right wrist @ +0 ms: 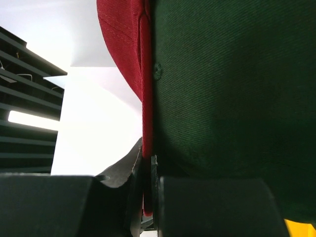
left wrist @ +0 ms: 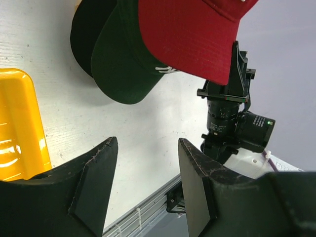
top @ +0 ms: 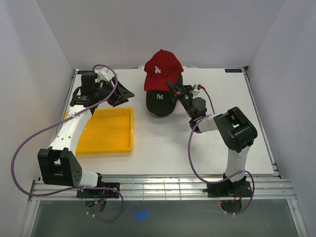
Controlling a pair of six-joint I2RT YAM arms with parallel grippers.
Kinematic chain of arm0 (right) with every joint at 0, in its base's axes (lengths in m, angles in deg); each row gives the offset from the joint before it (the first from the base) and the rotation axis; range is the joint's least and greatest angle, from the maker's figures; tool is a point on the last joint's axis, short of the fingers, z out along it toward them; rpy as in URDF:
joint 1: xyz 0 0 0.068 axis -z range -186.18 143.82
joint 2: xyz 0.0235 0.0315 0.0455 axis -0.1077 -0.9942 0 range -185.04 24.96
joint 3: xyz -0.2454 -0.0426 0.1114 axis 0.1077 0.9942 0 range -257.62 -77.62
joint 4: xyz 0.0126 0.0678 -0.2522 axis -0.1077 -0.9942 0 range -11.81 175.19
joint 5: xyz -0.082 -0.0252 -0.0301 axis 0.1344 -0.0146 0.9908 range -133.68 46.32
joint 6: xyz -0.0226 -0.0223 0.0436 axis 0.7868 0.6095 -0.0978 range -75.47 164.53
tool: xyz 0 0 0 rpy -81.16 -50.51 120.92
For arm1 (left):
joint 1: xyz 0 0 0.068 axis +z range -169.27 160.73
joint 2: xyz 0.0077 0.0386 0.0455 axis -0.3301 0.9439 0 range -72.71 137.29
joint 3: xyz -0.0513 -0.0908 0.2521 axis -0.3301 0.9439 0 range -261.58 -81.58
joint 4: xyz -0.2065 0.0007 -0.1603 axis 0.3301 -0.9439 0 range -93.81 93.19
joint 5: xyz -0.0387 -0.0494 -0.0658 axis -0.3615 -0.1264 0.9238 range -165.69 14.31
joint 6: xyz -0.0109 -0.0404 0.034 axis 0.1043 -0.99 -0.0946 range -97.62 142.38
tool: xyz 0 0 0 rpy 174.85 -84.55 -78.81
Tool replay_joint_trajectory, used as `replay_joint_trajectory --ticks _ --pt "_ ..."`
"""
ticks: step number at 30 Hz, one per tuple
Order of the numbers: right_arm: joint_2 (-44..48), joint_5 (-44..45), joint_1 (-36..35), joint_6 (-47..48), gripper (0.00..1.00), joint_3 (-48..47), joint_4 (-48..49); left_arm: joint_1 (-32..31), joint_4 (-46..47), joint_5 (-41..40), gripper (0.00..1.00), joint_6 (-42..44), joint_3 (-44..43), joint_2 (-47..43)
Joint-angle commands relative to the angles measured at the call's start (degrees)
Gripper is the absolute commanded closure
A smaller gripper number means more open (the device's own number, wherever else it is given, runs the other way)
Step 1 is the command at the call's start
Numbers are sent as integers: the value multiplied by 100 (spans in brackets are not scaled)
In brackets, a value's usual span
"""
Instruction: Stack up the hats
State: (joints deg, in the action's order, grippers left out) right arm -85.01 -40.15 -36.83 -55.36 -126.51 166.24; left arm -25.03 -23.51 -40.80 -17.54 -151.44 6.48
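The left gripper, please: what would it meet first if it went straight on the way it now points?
Probably the dark green cap's brim, just under the red cap; the left gripper points at it, though depth is unclear.

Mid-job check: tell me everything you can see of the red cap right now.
The red cap is woven fabric with a white LA emblem on its front and a curved brim with a stitched seam along the edge. It is the topmost of the pile, crown toward the back wall, its brim overlapping the dark green cap below. The right gripper is shut on the brim's thin edge.
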Motion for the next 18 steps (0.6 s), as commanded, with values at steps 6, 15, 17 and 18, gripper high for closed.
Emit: replay_joint_trajectory --ticks 6,15,17,18 --pt "-200 -599 174 -91 92 -675 2608 -31 103 175 37 213 -18 -45" --pt "-279 -766 209 -240 92 -895 2713 -31 86 211 37 266 -89 17" --pt "-323 -845 218 -267 92 -1070 2714 -22 60 193 37 283 -106 34" --pt "-340 -915 226 -276 92 -1140 2722 -30 51 176 37 309 -124 26"
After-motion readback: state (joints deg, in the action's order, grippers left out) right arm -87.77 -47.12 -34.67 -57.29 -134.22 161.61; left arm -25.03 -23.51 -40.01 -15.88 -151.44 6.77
